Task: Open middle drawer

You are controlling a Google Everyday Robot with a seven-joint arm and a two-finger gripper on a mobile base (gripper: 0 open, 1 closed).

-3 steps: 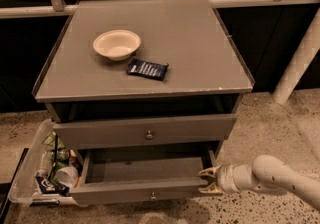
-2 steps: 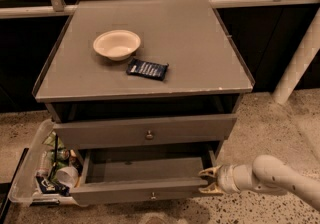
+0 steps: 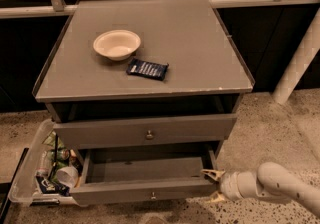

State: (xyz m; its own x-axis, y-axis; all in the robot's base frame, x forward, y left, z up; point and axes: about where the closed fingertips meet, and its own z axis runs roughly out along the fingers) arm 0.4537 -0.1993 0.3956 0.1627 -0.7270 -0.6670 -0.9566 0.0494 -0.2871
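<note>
The grey cabinet [image 3: 150, 75] shows two drawer fronts. The upper drawer [image 3: 120, 132] stands out only slightly, with a round knob at its centre. Below it the middle drawer [image 3: 145, 170] is pulled well out, showing its empty grey inside, and its front carries a small knob [image 3: 153, 196]. My gripper [image 3: 206, 186] is at the right end of this drawer's front, low at the right of the view. It is open, with one fingertip [image 3: 210, 173] above the front's end and one below. Any drawer further down is out of view.
A cream bowl [image 3: 117, 44] and a dark snack packet [image 3: 147, 69] lie on the cabinet top. A clear bin [image 3: 25, 178] with cans and cups sits on the floor at the left. A white post [image 3: 297, 63] stands at the right. A metal rail runs behind.
</note>
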